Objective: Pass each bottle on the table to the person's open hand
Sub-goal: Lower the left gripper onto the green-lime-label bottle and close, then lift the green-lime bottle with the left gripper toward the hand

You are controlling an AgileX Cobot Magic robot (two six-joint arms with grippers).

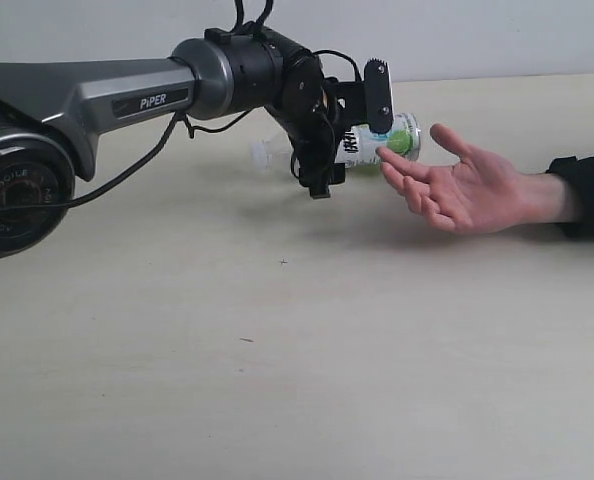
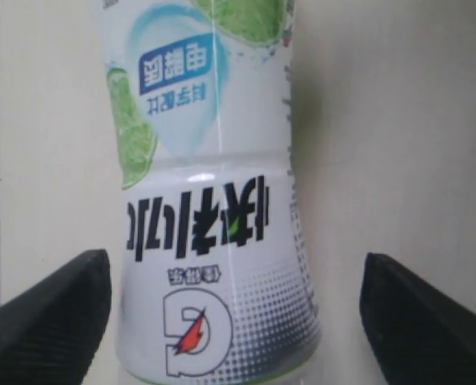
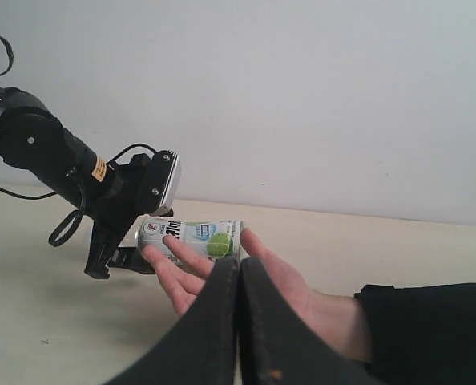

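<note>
While the left gripper straddles the green-white bottle w/ jaws wide apart, what's the step, as you read it? — DESK

Looks like the grab, not the handover. Bottle's on its side btwn the pads, a clear gap each side, nothing pinching it. Seems to rest on the table, since the wrist view shows its shade tight alongside, but can't swear to it from the exterior view. — PHOTOG

And the person's open hand? — DESK

Palm up, fingers spread, just beside the bottle's base end. Fingertips cross in front of the label in two views; can't tell if they touch. Right gripper is out of it, jaws pressed together, nothing btwn them. — PHOTOG

So how to do it well? — DESK

IMO: centre the bottle so both pads land at once. Close on the waist of the label, where it narrows & is less likely to slip. Squeeze gently, as thin plastic will prob. dent. Lift level, then a short carry to the palm, base first, minding those fingertips so near the jaws. Let go only once the palm's under it. — PHOTOG
</note>
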